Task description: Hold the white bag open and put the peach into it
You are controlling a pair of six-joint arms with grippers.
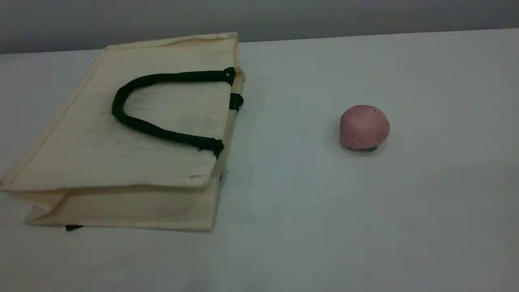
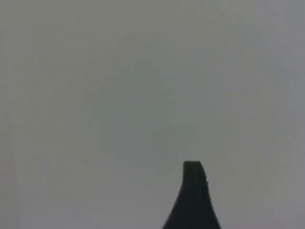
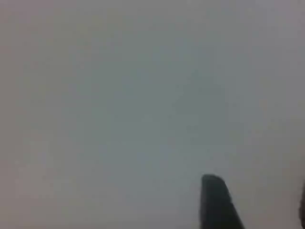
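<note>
The white bag (image 1: 81, 150) lies flat on its side at the table's left, its mouth edge facing right. One dark rope handle (image 1: 162, 133) loops across its top face. Well to the bag's right, the pink peach (image 1: 364, 127) rests alone on the table. Neither arm appears in the scene view. In the left wrist view, one dark fingertip (image 2: 193, 191) shows against blank grey, with nothing on it. The right wrist view likewise shows a dark fingertip (image 3: 217, 202) over blank grey. Neither gripper holds anything that I can see.
The white table (image 1: 292, 211) runs to a far edge under a grey wall (image 1: 324, 16). Bare tabletop separates the bag from the peach and stretches along the front.
</note>
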